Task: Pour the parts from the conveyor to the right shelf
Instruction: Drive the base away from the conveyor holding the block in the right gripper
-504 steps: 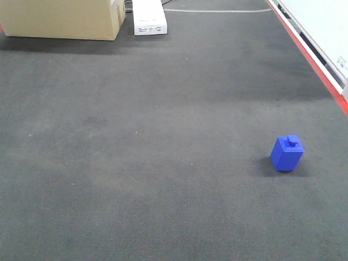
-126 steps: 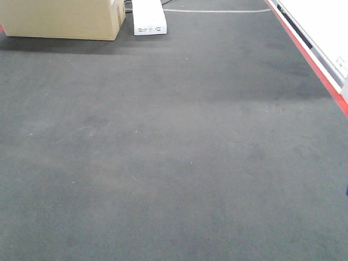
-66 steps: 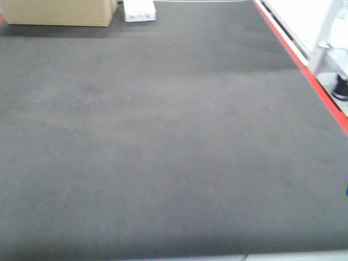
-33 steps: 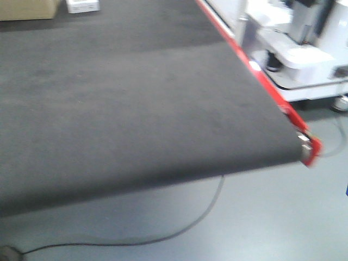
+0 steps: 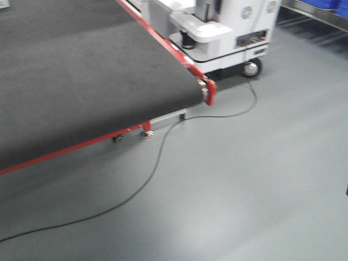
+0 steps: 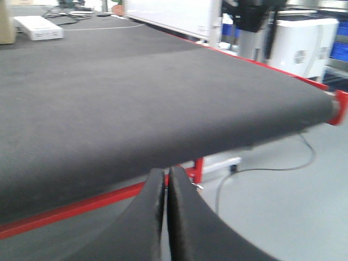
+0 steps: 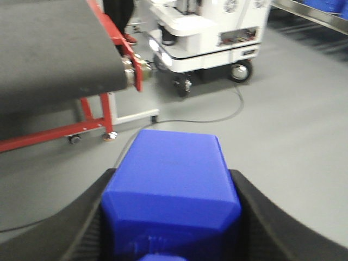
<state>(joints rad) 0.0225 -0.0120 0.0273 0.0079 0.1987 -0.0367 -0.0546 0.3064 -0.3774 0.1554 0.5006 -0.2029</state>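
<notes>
Conveyor (image 5: 81,70) lying at 10 o'clock in front view; right shelf (image 5: 318,12) showing only at 1 o'clock, well apart. White cart (image 5: 223,27) and floor cable (image 5: 157,163) sitting between, risking snag or collision. Right gripper (image 7: 171,209) clamping blue part (image 7: 168,174); jolt could be loosening grip. Left gripper (image 6: 165,212) pressed closed, holding nothing.
</notes>
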